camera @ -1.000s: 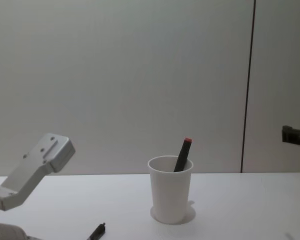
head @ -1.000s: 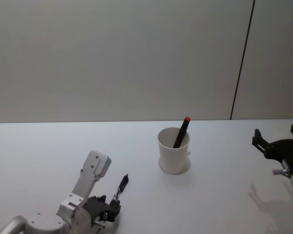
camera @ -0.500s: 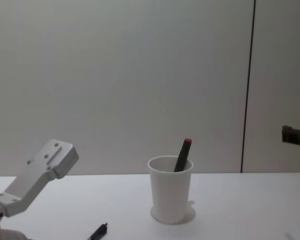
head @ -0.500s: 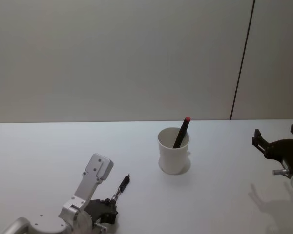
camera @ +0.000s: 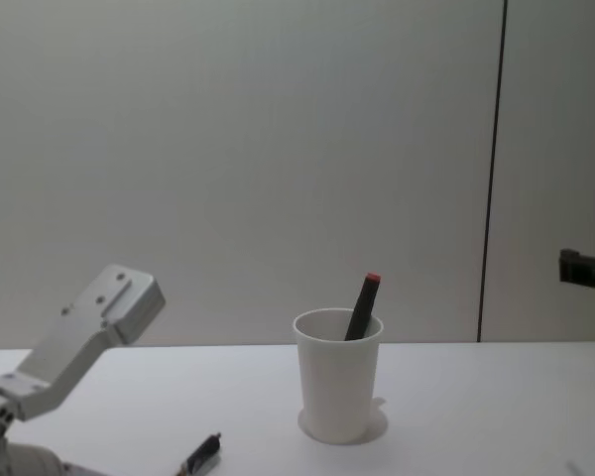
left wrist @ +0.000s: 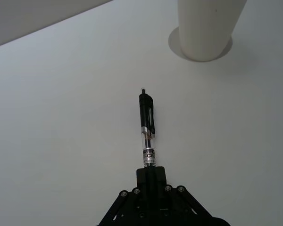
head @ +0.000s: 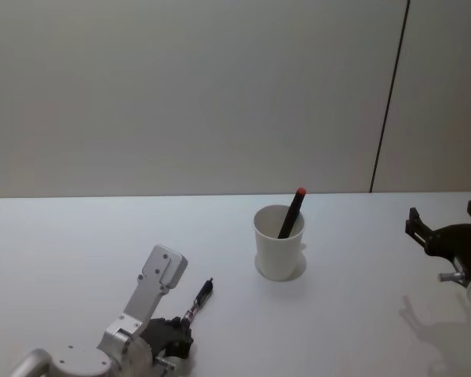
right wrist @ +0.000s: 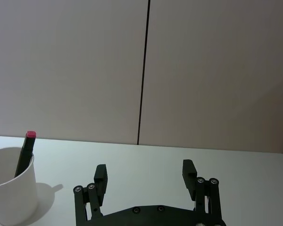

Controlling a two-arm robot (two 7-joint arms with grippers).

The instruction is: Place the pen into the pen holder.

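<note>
Left gripper (left wrist: 150, 172): low at the near side of the table (head: 78, 251), pinching one end of the pen (left wrist: 146, 127). The pen points toward the cup (head: 279, 245), which stands upright farther back holding a red-capped marker (head: 293, 210). Right gripper (right wrist: 145, 170): fingers spread, at the right, well apart from the cup.

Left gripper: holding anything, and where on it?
The left gripper is shut on the pen at its writing end; the clip end points toward the pen holder. The right gripper is open, holding nothing.
</note>
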